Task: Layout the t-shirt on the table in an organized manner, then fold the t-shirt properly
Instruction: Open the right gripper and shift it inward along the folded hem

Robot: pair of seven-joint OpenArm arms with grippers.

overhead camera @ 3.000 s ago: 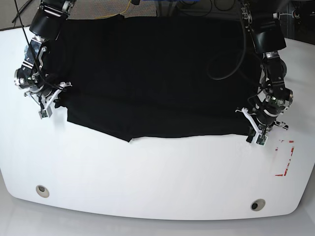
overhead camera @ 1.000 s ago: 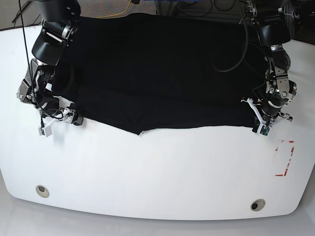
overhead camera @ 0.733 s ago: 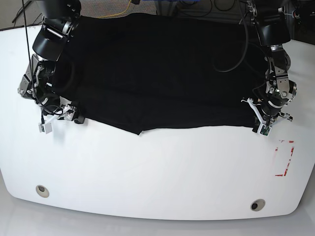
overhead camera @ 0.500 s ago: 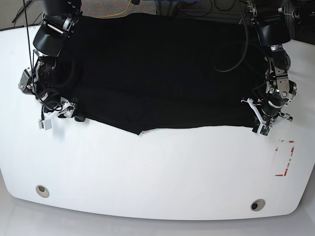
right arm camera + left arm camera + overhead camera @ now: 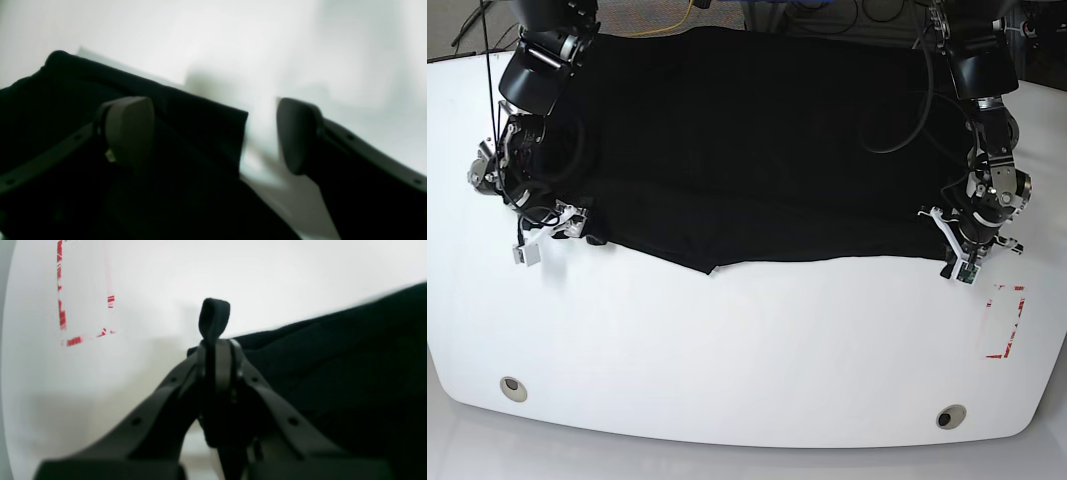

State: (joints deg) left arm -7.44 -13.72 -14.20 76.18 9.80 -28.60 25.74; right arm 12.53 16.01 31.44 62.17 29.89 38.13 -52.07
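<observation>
**Shirt spread wide, one corner pinched, the other not**

Table is glossy white, and its near part is bare apart from two round holes close to the front edge and a small red outline mark at the near corner on the left arm's side. Behind this bare part begins the t-shirt, plain black, lying flat across the middle and far part of the table, from one arm to the other. Its near edge is uneven and comes to a low point a little toward the right arm's side.

The left gripper sits at the near corner of the shirt, on the right of the base view. In the left wrist view its jaws are pressed together on a fold of black cloth, and a small tab of fabric stands up above the fingertips.

The right gripper is at the opposite near corner. Its pads stand wide apart; one is over the cloth, the other over bare table, and the corner of the shirt lies between them, not pinched.
</observation>
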